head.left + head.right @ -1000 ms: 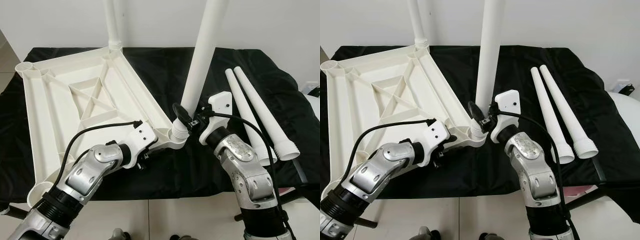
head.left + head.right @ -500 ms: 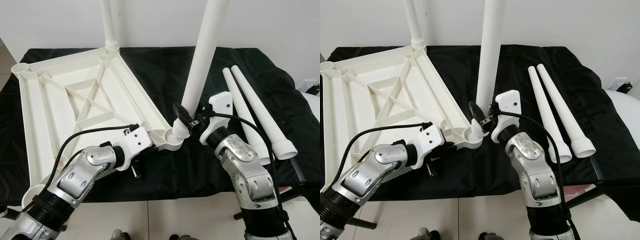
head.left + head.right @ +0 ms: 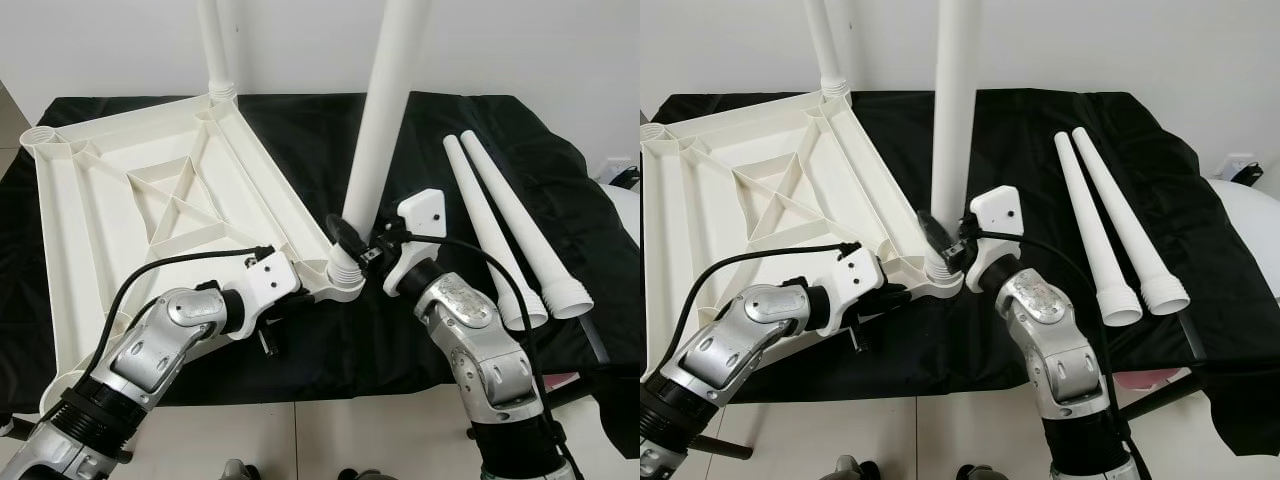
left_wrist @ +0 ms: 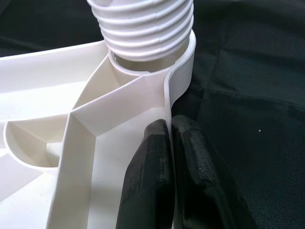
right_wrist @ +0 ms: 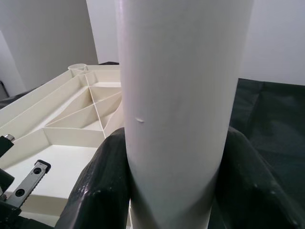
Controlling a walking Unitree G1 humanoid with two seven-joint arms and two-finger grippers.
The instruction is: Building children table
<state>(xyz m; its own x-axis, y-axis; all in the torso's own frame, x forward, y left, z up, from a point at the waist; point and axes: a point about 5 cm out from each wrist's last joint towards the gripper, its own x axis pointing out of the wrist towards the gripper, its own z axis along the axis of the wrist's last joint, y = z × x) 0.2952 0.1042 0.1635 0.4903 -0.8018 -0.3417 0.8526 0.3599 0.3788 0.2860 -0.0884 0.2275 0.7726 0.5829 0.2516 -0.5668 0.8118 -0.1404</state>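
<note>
Right wrist view: leg (image 5: 181, 105) between pincer fingers (image 5: 102, 186) (upright)

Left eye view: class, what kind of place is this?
Probably an indoor assembly spot: an upturned white tabletop and spare table legs lie on a black-draped surface against a plain white wall.

There was one white tabletop (image 3: 150, 200), lying underside up on the one bench (image 3: 300, 130) under a black cloth. Four white legs were counted: one stood upright in the far corner (image 3: 213, 45) socket and one was held just above the near corner (image 3: 380, 110) socket; two more lay loose side by side (image 3: 480, 215) (image 3: 520, 215). Two tools were present, the left tool (image 4: 174, 143) and the right tool (image 3: 350, 238).
</note>
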